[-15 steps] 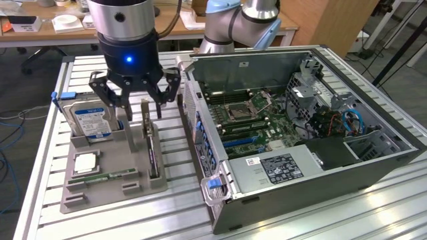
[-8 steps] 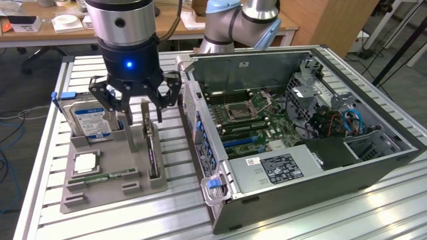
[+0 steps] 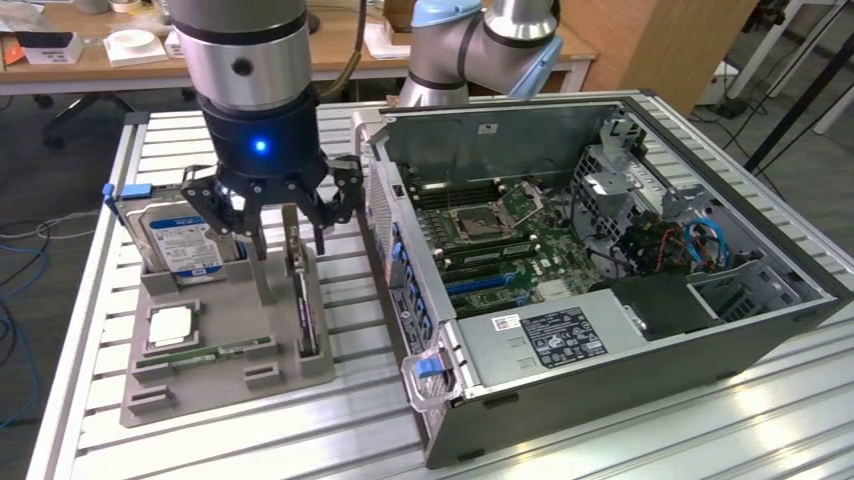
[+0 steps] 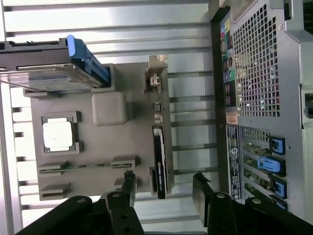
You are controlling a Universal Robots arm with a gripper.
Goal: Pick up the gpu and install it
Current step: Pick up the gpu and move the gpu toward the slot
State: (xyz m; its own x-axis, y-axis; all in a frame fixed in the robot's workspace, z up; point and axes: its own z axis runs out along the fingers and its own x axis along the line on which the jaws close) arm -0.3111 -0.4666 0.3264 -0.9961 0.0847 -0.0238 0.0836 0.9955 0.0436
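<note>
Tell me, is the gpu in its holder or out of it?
In. The gpu stands on edge in a slot of the grey holder; the open gripper is above it, not closed on it.

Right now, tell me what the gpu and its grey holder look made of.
The gpu: matte black circuit board, with a shiny bare-metal bracket at one end. The grey holder: dull, even grey with no glint, probably plastic.
</note>
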